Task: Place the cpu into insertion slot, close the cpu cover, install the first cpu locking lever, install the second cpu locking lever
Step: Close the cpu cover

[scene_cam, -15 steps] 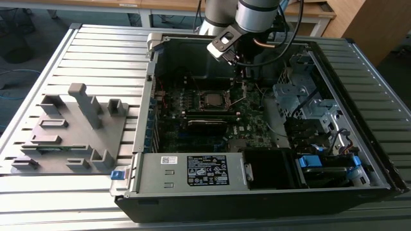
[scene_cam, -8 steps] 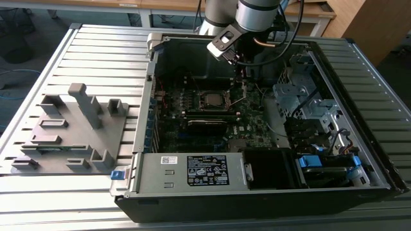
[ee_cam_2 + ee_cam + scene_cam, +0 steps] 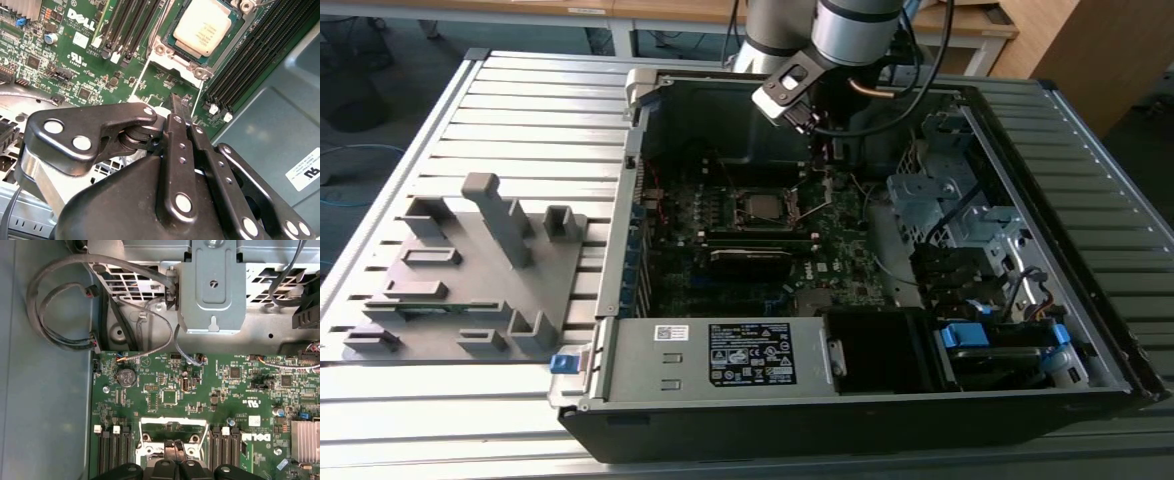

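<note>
The cpu (image 3: 204, 27) shows its dull silver top and lies flat in the insertion slot (image 3: 761, 207) on the green motherboard. Silver metal (image 3: 199, 71) frames it, but I cannot tell whether that is the cpu cover lying flat. My gripper (image 3: 181, 100) hangs just above the board, a short way off the end of the socket. Its two black fingers are pressed together with nothing visible between them. In the first wrist view the gripper (image 3: 173, 444) sits over a silver bracket (image 3: 172, 422) between the memory slots. In the exterior view the gripper (image 3: 825, 150) reaches down into the open case behind the socket.
Long black memory slots (image 3: 250, 65) flank the socket on both sides. Grey cables (image 3: 60, 315) loop by the case wall, and a metal drive bracket (image 3: 212, 290) stands beyond the board. A power supply (image 3: 720, 355) fills the case front. A grey fixture plate (image 3: 467, 260) lies on the slatted table.
</note>
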{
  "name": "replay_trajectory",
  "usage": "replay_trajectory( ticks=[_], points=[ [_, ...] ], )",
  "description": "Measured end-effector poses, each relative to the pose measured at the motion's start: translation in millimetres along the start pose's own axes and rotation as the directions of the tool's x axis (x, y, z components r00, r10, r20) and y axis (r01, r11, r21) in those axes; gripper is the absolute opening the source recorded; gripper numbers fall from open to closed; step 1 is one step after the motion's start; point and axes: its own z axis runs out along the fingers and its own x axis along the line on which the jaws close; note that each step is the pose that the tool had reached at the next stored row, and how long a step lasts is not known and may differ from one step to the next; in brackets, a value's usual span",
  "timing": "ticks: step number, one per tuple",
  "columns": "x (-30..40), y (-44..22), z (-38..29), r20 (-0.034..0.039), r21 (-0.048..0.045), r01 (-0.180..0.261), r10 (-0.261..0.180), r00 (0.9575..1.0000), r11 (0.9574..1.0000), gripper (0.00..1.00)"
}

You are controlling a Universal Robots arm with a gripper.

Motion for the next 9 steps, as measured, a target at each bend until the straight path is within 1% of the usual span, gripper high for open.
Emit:
replay_trajectory(
  ticks=[6,9],
  points=[
    [0.0,6.3,0.2,-0.0001,0.0,0.0,0.0,1.0,1.0,0.1],
    [0.0,10.5,0.3,-0.0002,-0.0001,0.0,0.0,1.0,1.0,0.1]
  ],
)
